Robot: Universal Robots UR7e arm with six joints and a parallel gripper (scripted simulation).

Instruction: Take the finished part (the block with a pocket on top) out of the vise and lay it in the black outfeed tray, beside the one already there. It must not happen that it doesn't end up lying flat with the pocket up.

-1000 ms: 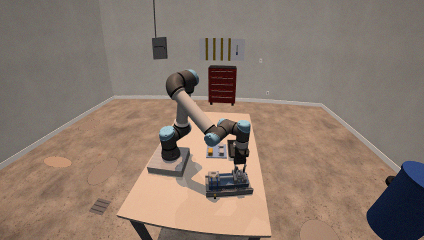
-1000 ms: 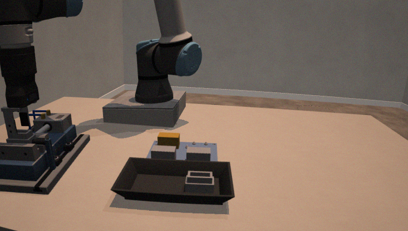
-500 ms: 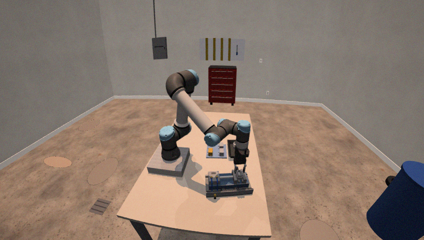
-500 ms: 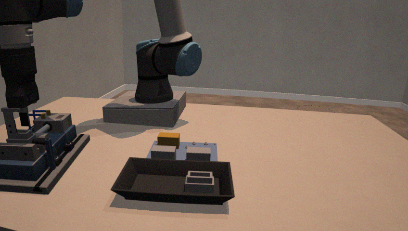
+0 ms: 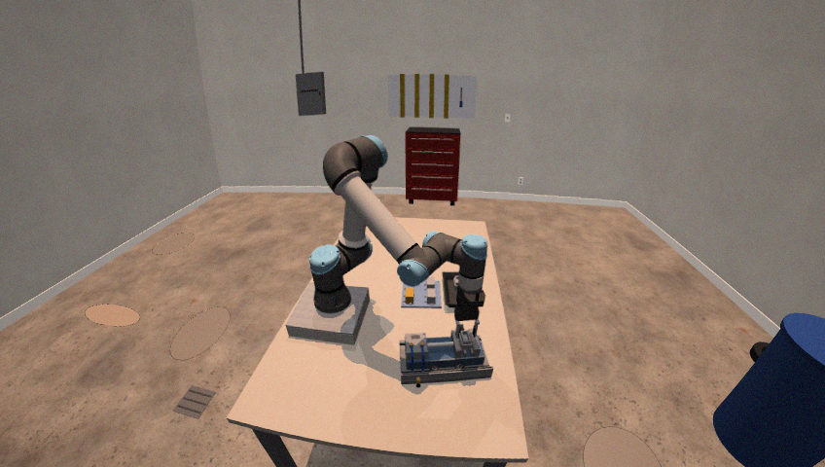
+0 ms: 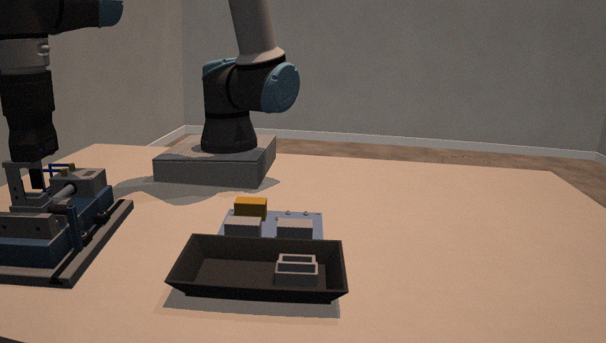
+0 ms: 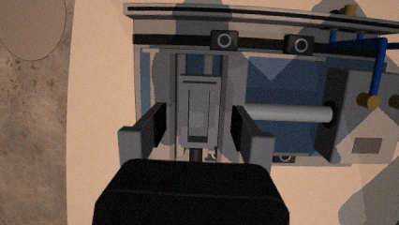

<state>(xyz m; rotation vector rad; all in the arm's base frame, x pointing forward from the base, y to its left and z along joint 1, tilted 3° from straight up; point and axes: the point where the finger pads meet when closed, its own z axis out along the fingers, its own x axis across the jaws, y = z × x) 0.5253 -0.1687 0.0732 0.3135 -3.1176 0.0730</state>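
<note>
Your gripper (image 7: 198, 127) hangs at the wrist view's centre, fingers spread wide and empty, straddling the block (image 7: 198, 110) in the vise (image 7: 286, 77) so they can close on it.

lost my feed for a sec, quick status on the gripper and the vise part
Gripper open, empty, fingers straddling the finished part. Part seated in vise. Outfeed tray has room beside the other block.

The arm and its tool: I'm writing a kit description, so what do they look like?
The arm has dark grey joint housings with light blue round caps and pale beige-grey tubes, on a grey block. The tool is a black boxy body with two flat grey fingers, dark on their inner faces. No cables or markings show.
</note>
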